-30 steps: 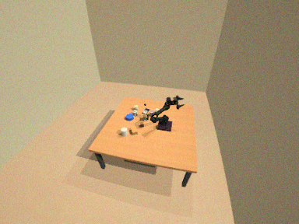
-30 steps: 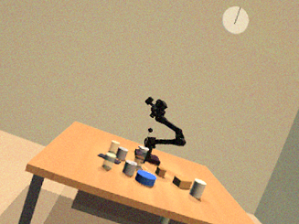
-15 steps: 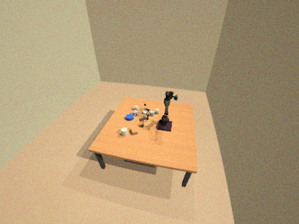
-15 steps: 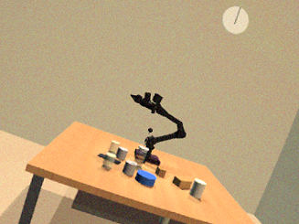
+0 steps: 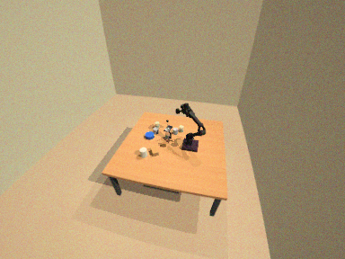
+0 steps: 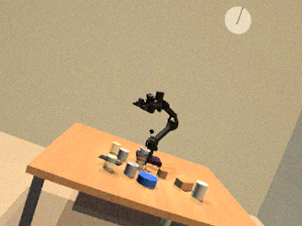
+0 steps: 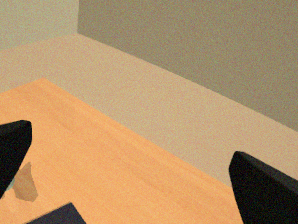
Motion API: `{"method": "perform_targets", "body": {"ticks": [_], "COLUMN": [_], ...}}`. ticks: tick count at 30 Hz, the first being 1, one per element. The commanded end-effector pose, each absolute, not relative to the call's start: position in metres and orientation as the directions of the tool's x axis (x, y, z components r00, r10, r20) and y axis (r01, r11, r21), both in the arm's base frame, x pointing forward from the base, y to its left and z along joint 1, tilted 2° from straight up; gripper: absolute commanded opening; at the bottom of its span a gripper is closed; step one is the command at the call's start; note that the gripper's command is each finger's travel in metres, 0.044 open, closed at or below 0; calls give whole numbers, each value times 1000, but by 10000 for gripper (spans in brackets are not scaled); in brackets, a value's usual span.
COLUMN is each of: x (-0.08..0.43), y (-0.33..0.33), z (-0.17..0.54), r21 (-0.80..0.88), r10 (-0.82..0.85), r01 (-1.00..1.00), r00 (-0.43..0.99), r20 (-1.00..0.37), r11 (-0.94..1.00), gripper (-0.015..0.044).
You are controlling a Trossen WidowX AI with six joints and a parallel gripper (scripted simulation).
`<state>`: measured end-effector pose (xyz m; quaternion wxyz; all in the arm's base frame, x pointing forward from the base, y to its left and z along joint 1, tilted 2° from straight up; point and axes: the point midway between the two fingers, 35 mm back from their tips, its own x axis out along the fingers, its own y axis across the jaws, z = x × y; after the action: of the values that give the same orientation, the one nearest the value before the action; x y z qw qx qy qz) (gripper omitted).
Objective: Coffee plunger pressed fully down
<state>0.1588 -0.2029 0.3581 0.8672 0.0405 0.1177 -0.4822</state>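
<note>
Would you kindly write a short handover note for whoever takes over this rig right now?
Gripper: open, holding nothing, raised high above the table.
Coffee press: upright among the small containers, beside the arm's base; plunger knob sticks up well above it, apparently not pressed.
Done: nothing on the press that shows.
Left: bring the gripper down over the knob, push it straight down fully without shifting the press, then release.

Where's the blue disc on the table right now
In the exterior view the blue disc lies near the table's front edge, just ahead of the coffee press, with a grey cylinder on its left.
</note>
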Motion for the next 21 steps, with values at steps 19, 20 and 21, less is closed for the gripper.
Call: {"method": "perform_targets", "body": {"ticks": [19,20,21], "x": [255,255,254], "y": [-68,-68,-69], "z": [273,271,272], "r21": [-6,-6,-6], "r10": [-229,-230,-231], "r01": [264,266,267], "r00": [825,824,824], "r20": [-517,-517,-517], "r11": [964,964,964], "gripper": [440,440,440]}}
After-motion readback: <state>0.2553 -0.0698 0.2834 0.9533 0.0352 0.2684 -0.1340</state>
